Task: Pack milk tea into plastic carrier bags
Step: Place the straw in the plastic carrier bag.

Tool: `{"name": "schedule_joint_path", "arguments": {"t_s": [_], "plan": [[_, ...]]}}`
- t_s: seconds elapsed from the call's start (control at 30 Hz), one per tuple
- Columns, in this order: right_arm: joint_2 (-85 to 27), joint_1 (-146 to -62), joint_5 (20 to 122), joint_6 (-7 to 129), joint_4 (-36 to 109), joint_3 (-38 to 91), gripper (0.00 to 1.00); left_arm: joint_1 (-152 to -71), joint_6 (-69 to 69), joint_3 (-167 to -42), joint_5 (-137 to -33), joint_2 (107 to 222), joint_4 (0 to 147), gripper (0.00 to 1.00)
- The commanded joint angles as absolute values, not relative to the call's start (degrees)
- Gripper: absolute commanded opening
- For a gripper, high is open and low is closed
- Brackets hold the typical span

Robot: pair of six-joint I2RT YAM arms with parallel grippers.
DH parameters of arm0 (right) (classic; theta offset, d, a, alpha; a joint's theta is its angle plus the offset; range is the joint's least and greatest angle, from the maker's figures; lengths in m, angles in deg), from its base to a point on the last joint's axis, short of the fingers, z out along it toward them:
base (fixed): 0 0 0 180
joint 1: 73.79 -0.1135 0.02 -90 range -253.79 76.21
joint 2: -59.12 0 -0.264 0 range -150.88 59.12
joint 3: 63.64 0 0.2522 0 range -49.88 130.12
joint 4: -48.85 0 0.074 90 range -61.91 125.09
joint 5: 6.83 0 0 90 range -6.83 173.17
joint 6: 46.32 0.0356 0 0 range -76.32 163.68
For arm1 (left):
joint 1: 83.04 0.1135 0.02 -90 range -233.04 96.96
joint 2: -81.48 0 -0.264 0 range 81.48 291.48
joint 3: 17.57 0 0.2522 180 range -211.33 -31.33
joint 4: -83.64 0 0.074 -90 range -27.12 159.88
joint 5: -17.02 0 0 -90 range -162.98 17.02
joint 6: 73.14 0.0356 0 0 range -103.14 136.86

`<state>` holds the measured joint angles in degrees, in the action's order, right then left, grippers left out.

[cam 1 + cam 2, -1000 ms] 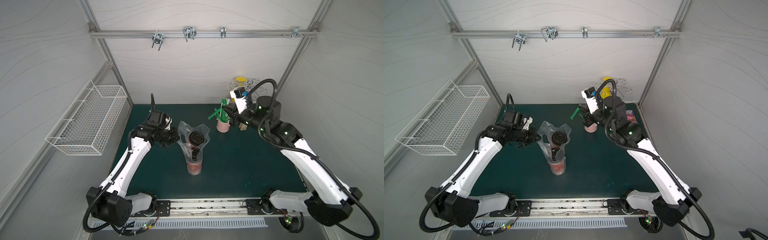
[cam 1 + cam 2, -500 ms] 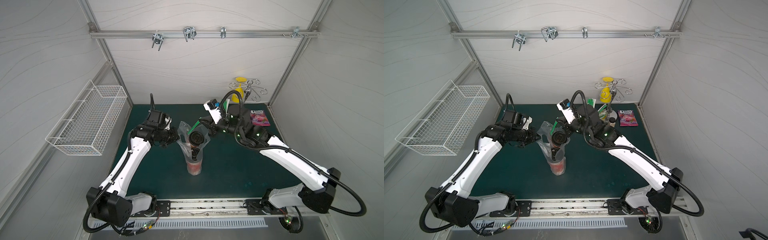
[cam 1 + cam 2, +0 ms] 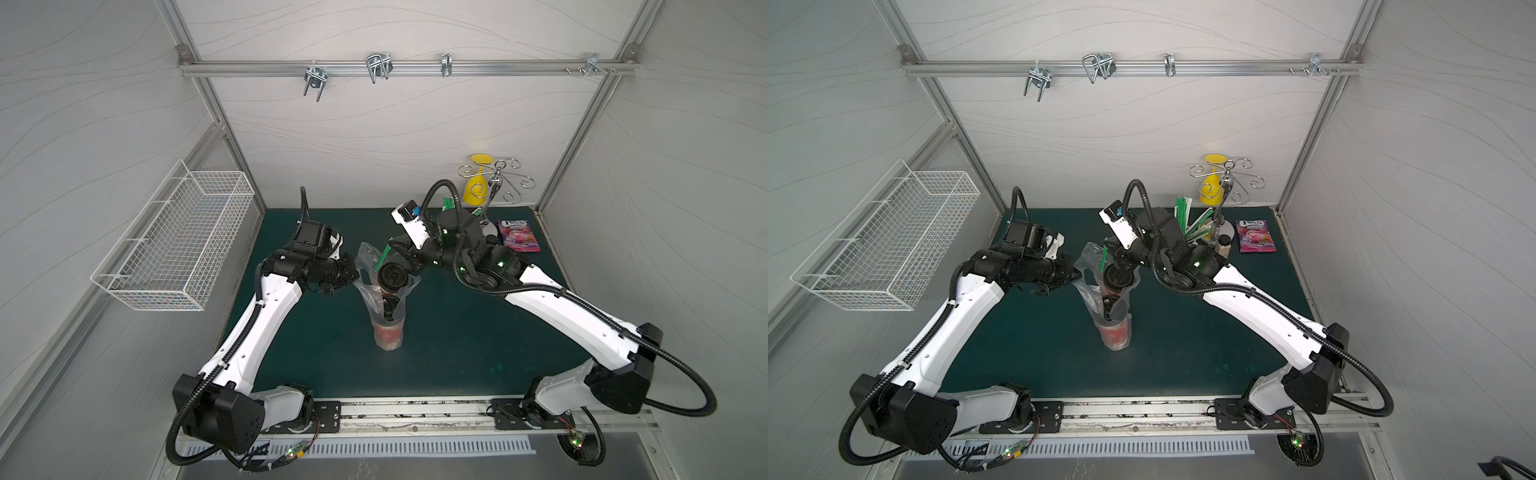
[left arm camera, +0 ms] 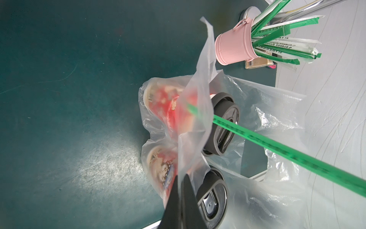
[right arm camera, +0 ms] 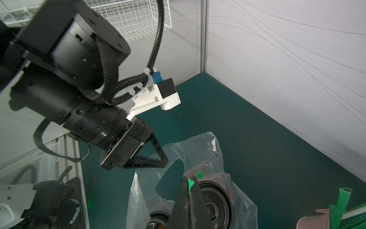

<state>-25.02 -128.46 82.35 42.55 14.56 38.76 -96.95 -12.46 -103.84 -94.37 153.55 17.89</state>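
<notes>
In both top views the plastic carrier bag (image 3: 376,291) (image 3: 1090,286) stands mid-mat, clear and crinkled, with two milk tea cups inside. Their black lids (image 3: 392,276) (image 3: 388,308) show through its mouth, the red bodies (image 4: 170,105) (image 4: 160,170) through the film. My left gripper (image 3: 353,277) (image 4: 181,178) is shut on the bag's left upper edge (image 4: 200,119) and holds it up. My right gripper (image 3: 1121,258) (image 5: 189,179) is shut on a green wrapped straw (image 4: 277,150) (image 3: 384,254). The straw's tip (image 5: 200,175) reaches into the bag mouth above one lid (image 5: 212,204).
A pink mug (image 4: 233,49) full of green straws (image 3: 1198,226) stands at the back right beside a small tan bottle (image 3: 1224,245), a metal hook stand (image 3: 494,187) and a purple snack packet (image 3: 517,235). A wire basket (image 3: 178,241) hangs on the left wall.
My right arm has swung left from the pink mug at the back right to the bag mouth, carrying the green straw. The left arm and the bag have stayed put.
</notes>
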Motion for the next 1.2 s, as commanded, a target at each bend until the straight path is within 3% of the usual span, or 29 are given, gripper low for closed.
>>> {"name": "schedule_joint_path", "arguments": {"t_s": [0.0, 1.17], "plan": [[-26.9, -130.6, 86.0, 38.9, 11.3, 41.2, 0.0, -96.7, -12.6, -105.1, -93.6, 153.2, 19.0, 0.0], [-40.5, -132.5, 86.8, 37.2, 5.7, 48.7, 0.0, -96.1, -13.3, -105.3, -93.0, 153.0, 19.0, 0.0]]}}
